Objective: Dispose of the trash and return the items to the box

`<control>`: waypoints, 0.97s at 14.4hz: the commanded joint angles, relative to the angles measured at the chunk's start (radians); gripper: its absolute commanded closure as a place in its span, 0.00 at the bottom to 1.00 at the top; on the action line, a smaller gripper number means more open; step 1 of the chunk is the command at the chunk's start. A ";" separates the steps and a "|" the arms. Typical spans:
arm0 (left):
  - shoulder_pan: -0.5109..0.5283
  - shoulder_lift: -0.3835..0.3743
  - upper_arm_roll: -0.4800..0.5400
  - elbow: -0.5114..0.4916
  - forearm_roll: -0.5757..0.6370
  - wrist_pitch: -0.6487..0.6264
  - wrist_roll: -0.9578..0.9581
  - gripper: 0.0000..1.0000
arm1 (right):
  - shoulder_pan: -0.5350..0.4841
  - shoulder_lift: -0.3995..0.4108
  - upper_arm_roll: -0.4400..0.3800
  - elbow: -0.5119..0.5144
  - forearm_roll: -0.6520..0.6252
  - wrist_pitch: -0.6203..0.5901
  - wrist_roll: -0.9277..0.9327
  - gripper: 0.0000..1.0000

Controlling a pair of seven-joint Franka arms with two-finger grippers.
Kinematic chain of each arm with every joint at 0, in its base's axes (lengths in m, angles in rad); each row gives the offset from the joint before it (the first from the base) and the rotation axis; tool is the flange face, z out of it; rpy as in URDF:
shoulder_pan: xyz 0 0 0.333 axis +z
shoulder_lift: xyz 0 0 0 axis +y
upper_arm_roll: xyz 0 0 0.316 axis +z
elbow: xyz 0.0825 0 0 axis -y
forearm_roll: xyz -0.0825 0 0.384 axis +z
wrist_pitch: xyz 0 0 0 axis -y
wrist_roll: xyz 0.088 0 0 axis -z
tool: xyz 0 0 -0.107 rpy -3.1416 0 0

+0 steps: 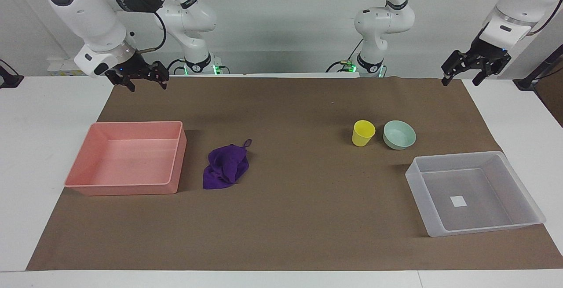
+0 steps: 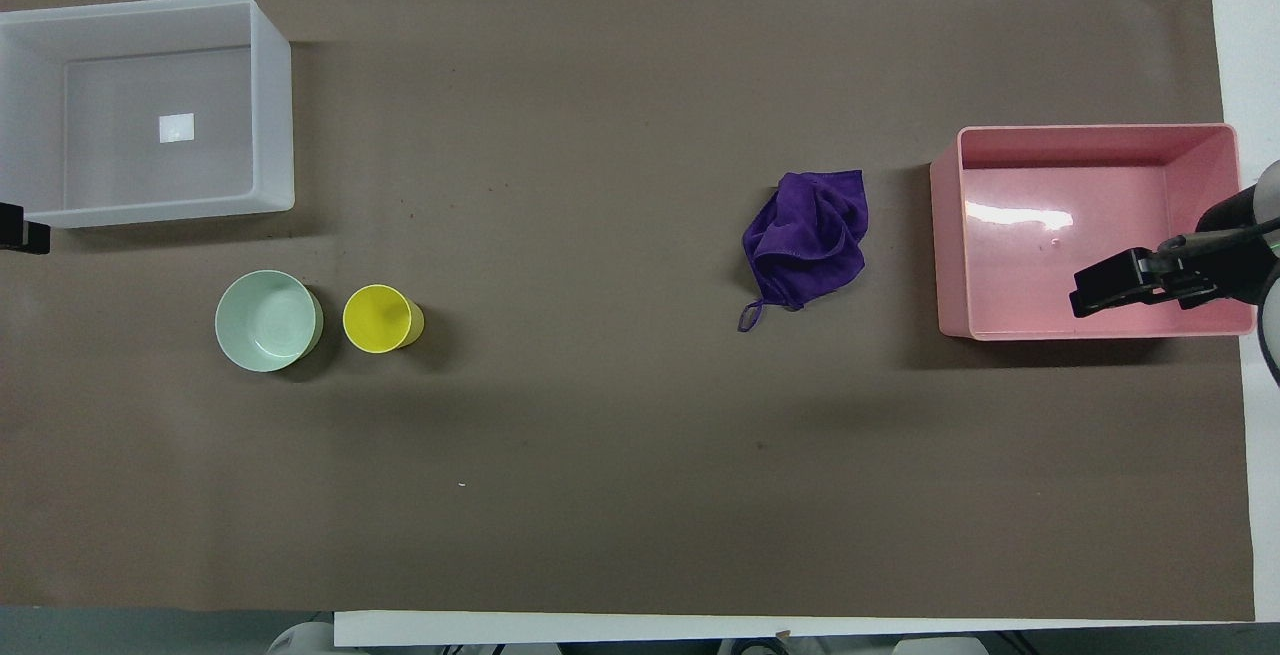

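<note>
The purple cloth [image 1: 226, 166] [image 2: 806, 232] lies crumpled on the brown mat beside the pink tray. The yellow cup [image 1: 363, 133] [image 2: 380, 318] stands upright beside the mint green bowl [image 1: 399, 134] [image 2: 267, 320]. Both are a little nearer to the robots than the clear box [image 1: 523, 193] [image 2: 272, 105], which is empty with a white sticker on its bottom. My right gripper [image 1: 148, 85] [image 2: 1100, 290] is open and empty, raised over the pink tray's robot-side edge. My left gripper [image 1: 461, 81] [image 2: 20, 233] is open and empty, raised over the clear box's robot-side edge.
The opaque pink tray [image 1: 173, 158] [image 2: 945, 235] is empty at the right arm's end of the table. The brown mat [image 1: 299, 200] covers most of the white table. Both arms wait near their bases.
</note>
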 commanded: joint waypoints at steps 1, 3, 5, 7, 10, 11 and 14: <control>-0.009 0.033 0.007 0.024 0.018 -0.013 0.027 0.00 | -0.021 -0.021 0.005 -0.024 0.017 0.006 -0.027 0.01; -0.009 0.026 0.007 -0.005 0.018 0.008 0.029 0.00 | -0.021 -0.021 0.005 -0.024 0.017 0.008 -0.026 0.01; -0.013 -0.021 0.006 -0.198 0.041 0.142 -0.001 0.00 | -0.021 -0.021 0.005 -0.024 0.017 0.017 -0.026 0.01; -0.015 -0.108 0.004 -0.513 0.044 0.393 -0.110 0.00 | -0.010 -0.018 0.005 -0.024 0.017 0.069 -0.018 0.01; -0.018 -0.060 -0.002 -0.731 0.044 0.643 -0.173 0.00 | 0.031 0.042 0.021 -0.024 0.053 0.162 0.041 0.01; -0.027 -0.026 -0.002 -0.755 0.044 0.687 -0.178 0.00 | 0.060 0.071 0.021 -0.024 0.069 0.205 0.066 0.01; -0.053 0.042 -0.002 -0.823 0.044 0.819 -0.256 1.00 | 0.139 0.158 0.021 -0.024 0.073 0.331 0.109 0.01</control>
